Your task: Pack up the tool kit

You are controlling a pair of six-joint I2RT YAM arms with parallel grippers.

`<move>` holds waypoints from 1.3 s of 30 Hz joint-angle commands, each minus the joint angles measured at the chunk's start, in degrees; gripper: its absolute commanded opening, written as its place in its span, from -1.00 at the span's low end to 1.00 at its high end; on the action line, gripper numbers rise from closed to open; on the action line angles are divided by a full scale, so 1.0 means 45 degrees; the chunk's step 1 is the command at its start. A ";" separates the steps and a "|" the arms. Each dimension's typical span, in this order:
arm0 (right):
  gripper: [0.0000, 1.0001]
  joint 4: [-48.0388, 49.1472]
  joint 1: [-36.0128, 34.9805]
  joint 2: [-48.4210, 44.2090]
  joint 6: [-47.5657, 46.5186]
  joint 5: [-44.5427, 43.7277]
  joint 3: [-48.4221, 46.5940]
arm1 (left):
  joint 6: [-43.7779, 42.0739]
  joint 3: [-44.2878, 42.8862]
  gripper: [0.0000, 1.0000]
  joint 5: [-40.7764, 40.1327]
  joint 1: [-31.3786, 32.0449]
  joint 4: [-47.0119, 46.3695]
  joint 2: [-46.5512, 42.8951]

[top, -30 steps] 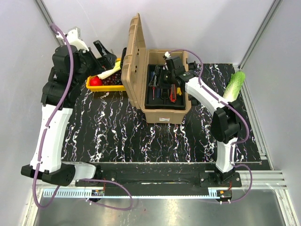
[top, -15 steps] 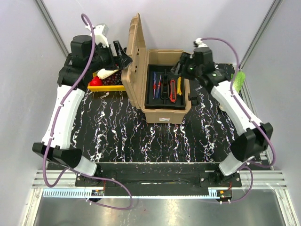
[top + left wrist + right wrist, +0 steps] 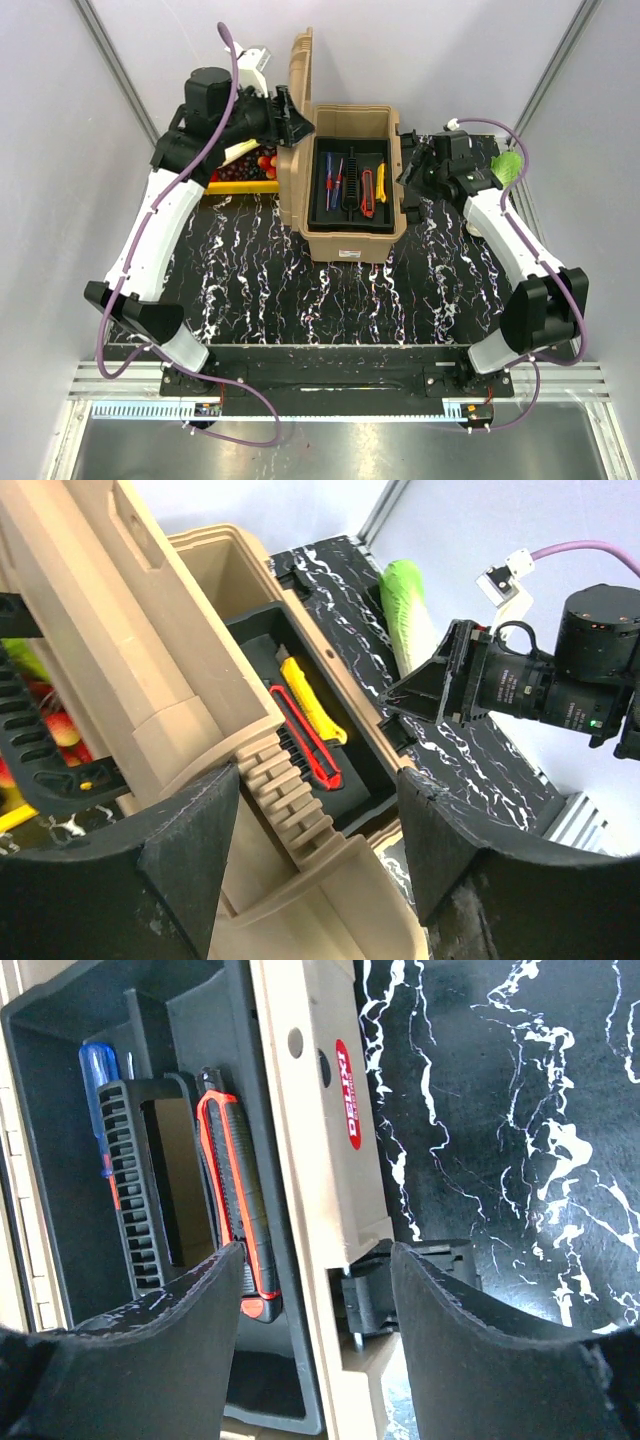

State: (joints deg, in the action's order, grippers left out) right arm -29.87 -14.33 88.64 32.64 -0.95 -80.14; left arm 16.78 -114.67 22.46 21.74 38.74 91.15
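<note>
The tan toolbox (image 3: 350, 238) stands mid-table with its lid (image 3: 295, 150) upright on the left. In its black tray (image 3: 352, 212) lie a blue screwdriver (image 3: 327, 178), a red utility knife (image 3: 367, 192) and a yellow knife (image 3: 380, 183). My left gripper (image 3: 292, 112) straddles the lid's top edge (image 3: 300, 880). Its jaws are apart, the left finger (image 3: 190, 850) against the lid and the right finger (image 3: 450, 840) clear of it. My right gripper (image 3: 408, 185) is open above and just right of the box's right wall (image 3: 320, 1160), with neither finger over the tray.
A yellow crate (image 3: 232, 187) of fruit sits left of the box, behind the lid. A green cabbage (image 3: 508, 165) lies at the right back corner of the black marbled mat (image 3: 260, 280). Grey walls close in on both sides.
My left arm swung right onto the lid, which now stands more upright, and its jaws narrowed. My right gripper drew back from over the tray to the box's right wall.
</note>
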 commanded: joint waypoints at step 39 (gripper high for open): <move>0.36 0.7377 0.5723 -0.2745 0.6398 0.6168 0.9585 | -0.2087 0.1205 0.72 -0.3639 0.4308 -0.0445 0.1891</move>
State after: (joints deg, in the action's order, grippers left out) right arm -4.89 11.03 75.57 58.63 22.61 -38.39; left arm 11.62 -108.57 16.16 38.41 37.87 99.33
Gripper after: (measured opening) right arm 0.677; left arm 0.874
